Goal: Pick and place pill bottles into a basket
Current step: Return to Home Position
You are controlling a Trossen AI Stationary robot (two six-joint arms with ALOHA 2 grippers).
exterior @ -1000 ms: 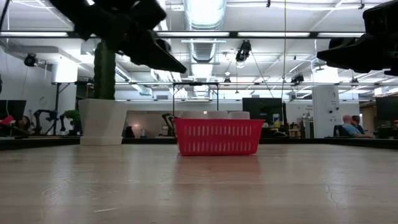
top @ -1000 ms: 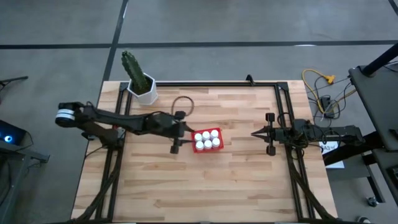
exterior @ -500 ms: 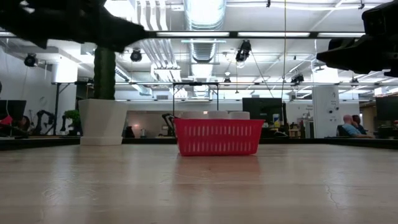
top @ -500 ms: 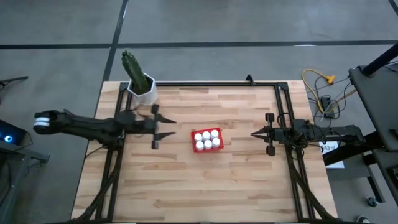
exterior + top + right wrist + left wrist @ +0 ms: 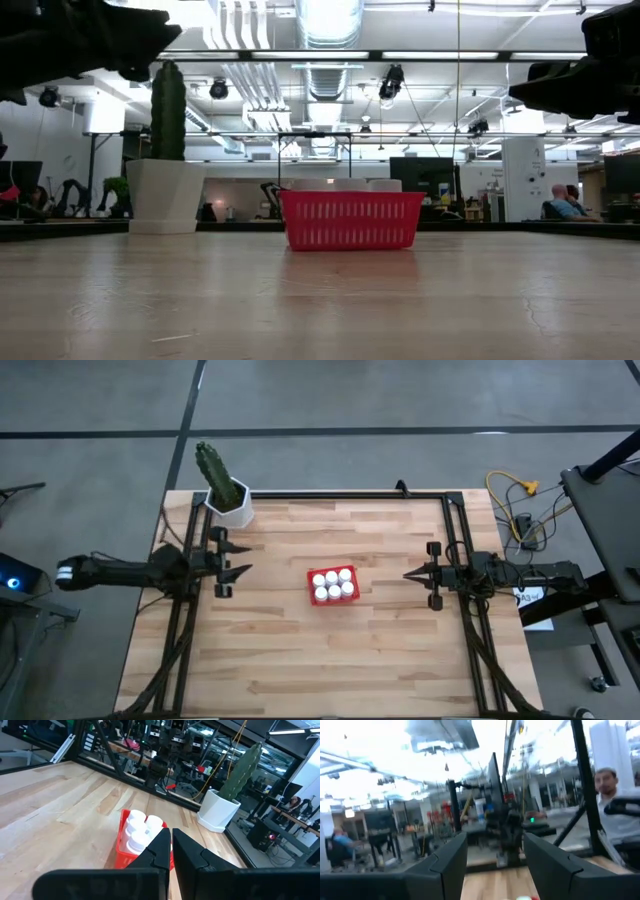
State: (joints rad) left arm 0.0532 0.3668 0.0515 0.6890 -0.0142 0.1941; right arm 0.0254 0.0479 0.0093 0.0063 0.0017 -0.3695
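Six pill bottles [image 5: 333,585] are packed in the basket [image 5: 350,222] at mid-table. They are judged light, rigid and slick, best gripped around the body. At the table's sides, the left gripper [image 5: 245,560] is partly open and the right gripper [image 5: 408,574] is closed.

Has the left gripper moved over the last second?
Yes. In the high view the left gripper has drawn back from beside the basket toward the table's left edge, near the cactus pot.
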